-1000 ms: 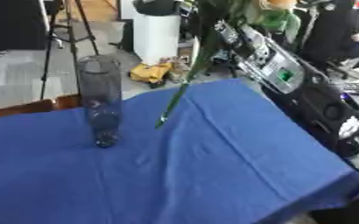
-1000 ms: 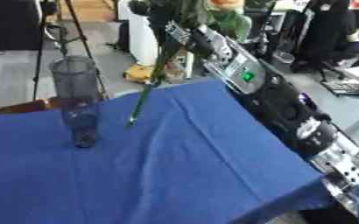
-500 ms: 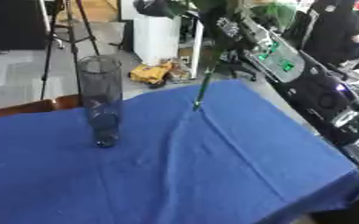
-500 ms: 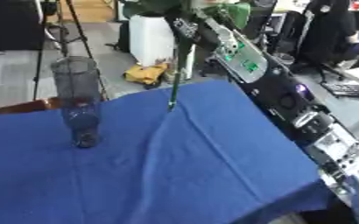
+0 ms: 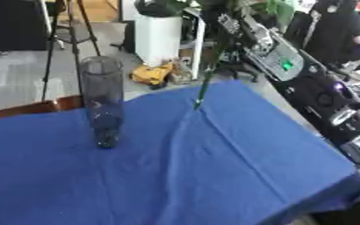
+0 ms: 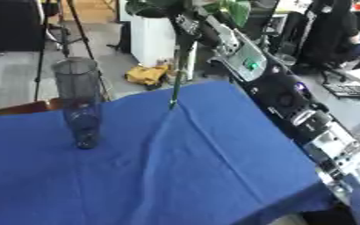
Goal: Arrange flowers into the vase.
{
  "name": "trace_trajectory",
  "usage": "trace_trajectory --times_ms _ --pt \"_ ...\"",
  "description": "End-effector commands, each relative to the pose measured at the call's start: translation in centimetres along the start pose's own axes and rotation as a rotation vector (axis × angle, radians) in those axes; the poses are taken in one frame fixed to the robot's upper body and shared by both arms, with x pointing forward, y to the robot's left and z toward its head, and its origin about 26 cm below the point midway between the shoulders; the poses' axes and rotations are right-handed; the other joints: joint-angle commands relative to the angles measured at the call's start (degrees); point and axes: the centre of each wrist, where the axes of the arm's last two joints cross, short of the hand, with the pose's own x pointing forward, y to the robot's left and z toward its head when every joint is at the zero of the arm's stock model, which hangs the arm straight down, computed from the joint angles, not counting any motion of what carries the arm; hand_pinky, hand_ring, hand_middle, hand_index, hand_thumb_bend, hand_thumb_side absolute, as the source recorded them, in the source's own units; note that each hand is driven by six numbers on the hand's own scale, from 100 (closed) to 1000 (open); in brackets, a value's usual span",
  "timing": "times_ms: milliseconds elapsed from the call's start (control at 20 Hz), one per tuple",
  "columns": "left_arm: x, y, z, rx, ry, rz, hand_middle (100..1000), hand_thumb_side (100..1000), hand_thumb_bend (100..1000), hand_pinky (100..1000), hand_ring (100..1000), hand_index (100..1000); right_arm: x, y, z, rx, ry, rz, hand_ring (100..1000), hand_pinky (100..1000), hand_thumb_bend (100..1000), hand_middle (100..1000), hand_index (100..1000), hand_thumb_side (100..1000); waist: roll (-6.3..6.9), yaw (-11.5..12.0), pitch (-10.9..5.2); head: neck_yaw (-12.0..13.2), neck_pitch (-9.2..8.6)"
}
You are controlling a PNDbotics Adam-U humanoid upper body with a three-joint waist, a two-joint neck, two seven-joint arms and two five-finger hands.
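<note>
A tall clear vase (image 5: 102,99) stands upright on the blue tablecloth (image 5: 214,167), left of centre. My right arm (image 5: 321,94) reaches from the right edge up to the top, where my right hand (image 5: 223,23) is shut on a flower. Its green stem (image 5: 207,77) hangs nearly straight down, and its tip hovers just above the cloth's far edge, well to the right of the vase. Green leaves (image 6: 233,8) show at the top by the hand; the bloom is hidden. My left hand shows in neither view.
Behind the table stand a tripod (image 5: 64,26) at the back left, a white bin (image 5: 157,37) and a yellow object (image 5: 154,74) on the floor. A brown chair back (image 5: 29,107) sits at the table's far left edge. Office chairs stand at the far right.
The stem has swung from slanting toward the vase to nearly upright. Its tip moved right, away from the vase, and has barely shifted in the last half second.
</note>
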Motion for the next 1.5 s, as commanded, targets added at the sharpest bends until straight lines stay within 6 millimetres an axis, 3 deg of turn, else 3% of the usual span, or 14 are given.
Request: trace_trajectory --times_ms 50,200,550,1500 --pt "0.9 0.5 -0.5 -0.004 -0.029 -0.025 603 934 326 495 555 822 0.4 -2.4 -0.7 -0.01 -0.009 0.061 104 100 100 100 196 1000 -0.66 0.06 -1.61 -0.12 0.08" --pt "0.9 0.5 -0.6 -0.005 -0.03 -0.024 603 931 325 495 555 822 0.3 -2.5 -0.7 -0.022 -0.006 0.063 100 100 100 100 193 1000 -0.6 0.31 -1.74 -0.2 0.04" --pt "1.0 0.0 -0.7 -0.029 -0.034 -0.007 603 930 325 493 555 822 0.0 -3.5 -1.4 -0.107 0.014 0.072 100 100 100 100 190 1000 -0.31 4.72 -2.08 -3.94 -0.2" --pt "1.0 0.0 -0.7 -0.028 -0.035 -0.004 602 929 327 493 555 822 -0.1 -3.3 -1.5 -0.114 0.022 0.067 100 100 100 100 190 1000 -0.21 5.45 -1.88 -4.49 -0.22"
